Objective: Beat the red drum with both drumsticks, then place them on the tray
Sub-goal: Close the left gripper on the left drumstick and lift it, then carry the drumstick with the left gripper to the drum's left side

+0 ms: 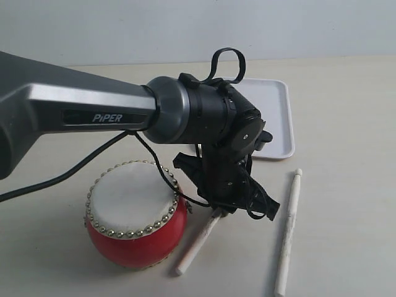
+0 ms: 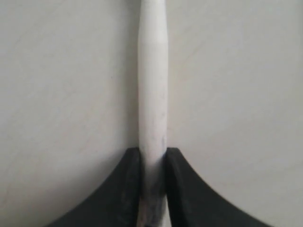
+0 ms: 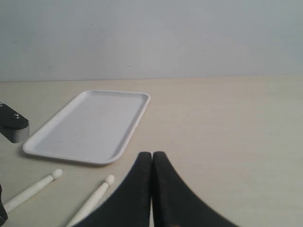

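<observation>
The red drum (image 1: 133,213) stands on the table at the front left, its off-white skin facing up. My left gripper (image 1: 218,213) points down just right of the drum and is shut on one drumstick (image 1: 197,242), whose free end slants down towards the table by the drum's side. In the left wrist view both fingers of the left gripper (image 2: 153,151) press that drumstick (image 2: 152,94). The second drumstick (image 1: 288,232) lies loose on the table further right. The white tray (image 1: 275,117) lies behind, with nothing on it. My right gripper (image 3: 152,155) is shut on nothing, short of the tray (image 3: 90,127).
The left arm's grey link (image 1: 80,111) and a black cable (image 1: 74,170) stretch across above and behind the drum. The right wrist view shows both drumstick tips (image 3: 57,174) (image 3: 109,179) in front of the tray and a part of the left arm (image 3: 13,125).
</observation>
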